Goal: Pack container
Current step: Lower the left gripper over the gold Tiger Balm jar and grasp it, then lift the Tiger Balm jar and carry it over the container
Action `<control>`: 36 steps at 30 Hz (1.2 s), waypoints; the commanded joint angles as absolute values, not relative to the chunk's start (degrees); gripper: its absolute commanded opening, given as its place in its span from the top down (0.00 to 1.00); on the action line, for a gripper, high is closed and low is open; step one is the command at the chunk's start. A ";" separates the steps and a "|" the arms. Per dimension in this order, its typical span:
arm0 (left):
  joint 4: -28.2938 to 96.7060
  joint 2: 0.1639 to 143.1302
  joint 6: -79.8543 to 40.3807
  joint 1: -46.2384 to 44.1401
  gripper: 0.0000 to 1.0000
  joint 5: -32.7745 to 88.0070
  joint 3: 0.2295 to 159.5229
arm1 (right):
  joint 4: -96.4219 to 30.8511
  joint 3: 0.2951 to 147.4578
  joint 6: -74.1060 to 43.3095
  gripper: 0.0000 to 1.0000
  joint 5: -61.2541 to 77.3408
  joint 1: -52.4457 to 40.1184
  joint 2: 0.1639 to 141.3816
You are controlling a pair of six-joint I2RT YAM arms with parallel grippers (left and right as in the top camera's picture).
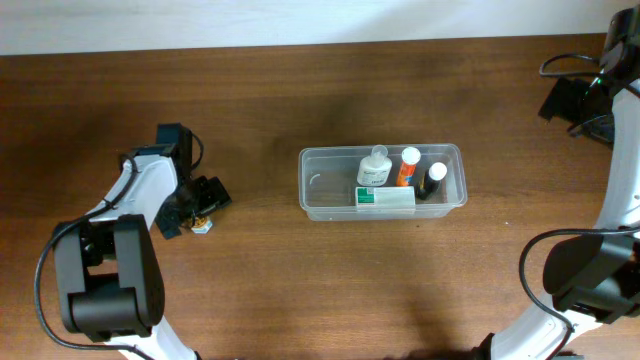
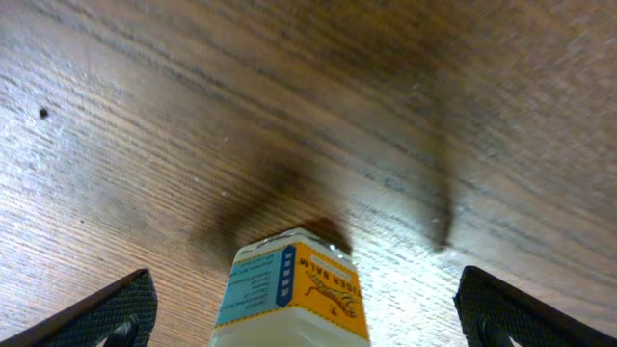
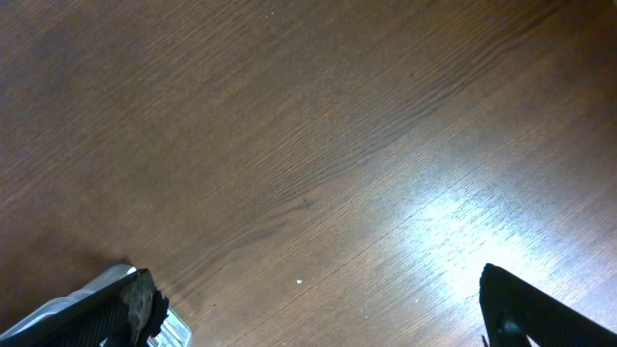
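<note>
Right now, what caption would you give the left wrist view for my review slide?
Open left tool flanks a small yellow-and-blue box on the wooden table, fingers clear of it.

Soft overhead light evenly covers the bench (image 1: 330,290). A white glare patch shines in the right wrist view; the left wrist view shows a dark, blurred shadow.

Container (image 1: 322,190): clear plastic rectangular tub, rounded corners, rimmed. Upright, open-topped, long side running left to right at the centre of the table (image 1: 300,290). Right half filled, left half bare.
</note>
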State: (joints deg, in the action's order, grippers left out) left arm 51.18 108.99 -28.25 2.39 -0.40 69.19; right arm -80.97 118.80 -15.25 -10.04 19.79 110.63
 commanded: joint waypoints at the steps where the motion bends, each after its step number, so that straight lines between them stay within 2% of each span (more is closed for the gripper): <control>1: 51.62 109.71 -27.35 2.68 0.01 0.08 67.51 | -80.97 118.50 -15.66 0.02 -10.33 19.94 110.08; 7: 51.18 109.71 -27.35 2.68 0.01 0.16 66.24 | -80.97 118.50 -15.66 0.02 -10.33 19.94 110.08; 11: 50.92 109.71 -27.35 2.68 0.09 0.25 66.24 | -80.97 118.50 -15.66 0.02 -10.33 19.94 110.08; 14: 50.46 109.71 -27.33 2.68 0.11 0.27 66.26 | -80.97 118.50 -15.66 0.02 -10.33 19.94 110.08; 17: 50.06 109.71 -27.35 2.68 0.25 0.27 66.26 | -80.97 118.50 -15.66 0.02 -10.33 19.94 110.08; 22: 50.11 109.71 -27.35 2.68 0.42 0.71 66.26 | -80.97 118.50 -15.66 0.02 -10.33 19.94 110.08; 32: 50.13 109.71 -27.33 2.68 0.56 1.34 66.26 | -80.97 118.50 -15.66 0.02 -10.33 19.94 110.08; 36: 50.11 109.71 -27.31 2.68 0.56 1.34 66.26 | -80.97 118.50 -15.66 0.02 -10.33 19.94 110.08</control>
State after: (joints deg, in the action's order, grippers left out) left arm 50.22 108.99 -27.62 2.39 0.69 66.85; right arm -80.97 118.80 -15.22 -10.04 19.79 110.63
